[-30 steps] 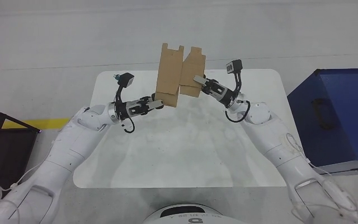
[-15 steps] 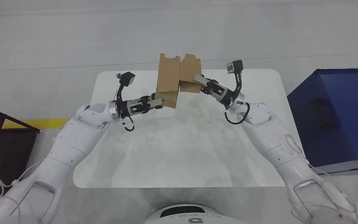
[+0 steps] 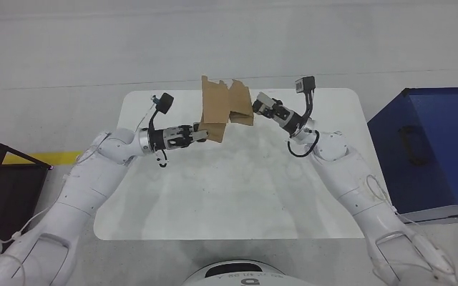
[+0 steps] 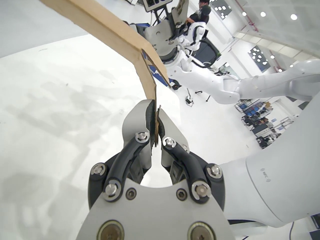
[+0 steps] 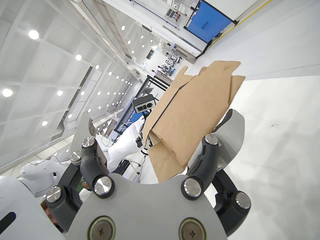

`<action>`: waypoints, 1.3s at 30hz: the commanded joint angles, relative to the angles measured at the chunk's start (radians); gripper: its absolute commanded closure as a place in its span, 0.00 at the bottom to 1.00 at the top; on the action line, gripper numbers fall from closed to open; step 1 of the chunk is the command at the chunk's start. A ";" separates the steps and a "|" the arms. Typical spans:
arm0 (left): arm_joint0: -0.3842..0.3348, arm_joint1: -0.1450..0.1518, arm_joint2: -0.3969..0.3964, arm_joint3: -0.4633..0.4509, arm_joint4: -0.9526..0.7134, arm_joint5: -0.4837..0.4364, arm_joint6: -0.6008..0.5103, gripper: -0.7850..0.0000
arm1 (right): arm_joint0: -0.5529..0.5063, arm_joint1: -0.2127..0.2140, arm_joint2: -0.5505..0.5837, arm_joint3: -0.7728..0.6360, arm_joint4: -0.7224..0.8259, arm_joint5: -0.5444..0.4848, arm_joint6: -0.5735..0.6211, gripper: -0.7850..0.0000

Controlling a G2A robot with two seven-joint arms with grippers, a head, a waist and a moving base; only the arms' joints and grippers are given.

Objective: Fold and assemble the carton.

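A flat brown carton point(image 3: 217, 109) hangs in the air over the far middle of the white table point(image 3: 236, 204), partly bent along a crease. My left gripper point(image 3: 201, 132) is shut on its lower corner; in the left wrist view the pads point(image 4: 151, 118) pinch the cardboard edge and the carton point(image 4: 100, 26) runs away from them. My right gripper point(image 3: 259, 104) is at the carton's other side, open. In the right wrist view the carton point(image 5: 190, 111) lies between the widely spread fingers of that gripper point(image 5: 160, 126), resting against one finger point(image 5: 231, 123) and well apart from the other.
A dark blue bin point(image 3: 422, 150) stands off the table's right side and a black frame point(image 3: 14, 186) off its left. The near half of the table is bare.
The carton has dropped lower and bent more at its crease. My right gripper has let go of it, opened and drawn back a little to the right. The left gripper keeps its hold.
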 commanded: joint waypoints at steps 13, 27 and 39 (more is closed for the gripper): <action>0.129 -0.004 -0.032 -0.243 0.567 0.310 0.261 1.00 | 0.003 -0.021 -0.050 -0.025 -0.078 0.002 0.004 0.05; 0.171 0.029 -0.125 -0.239 0.256 0.089 0.156 1.00 | -0.063 -0.015 0.030 -0.088 -0.129 -0.156 -0.088 0.31; 0.160 0.034 -0.134 -0.215 0.126 0.115 0.095 1.00 | -0.115 -0.011 0.076 -0.145 -0.114 -0.308 -0.139 0.00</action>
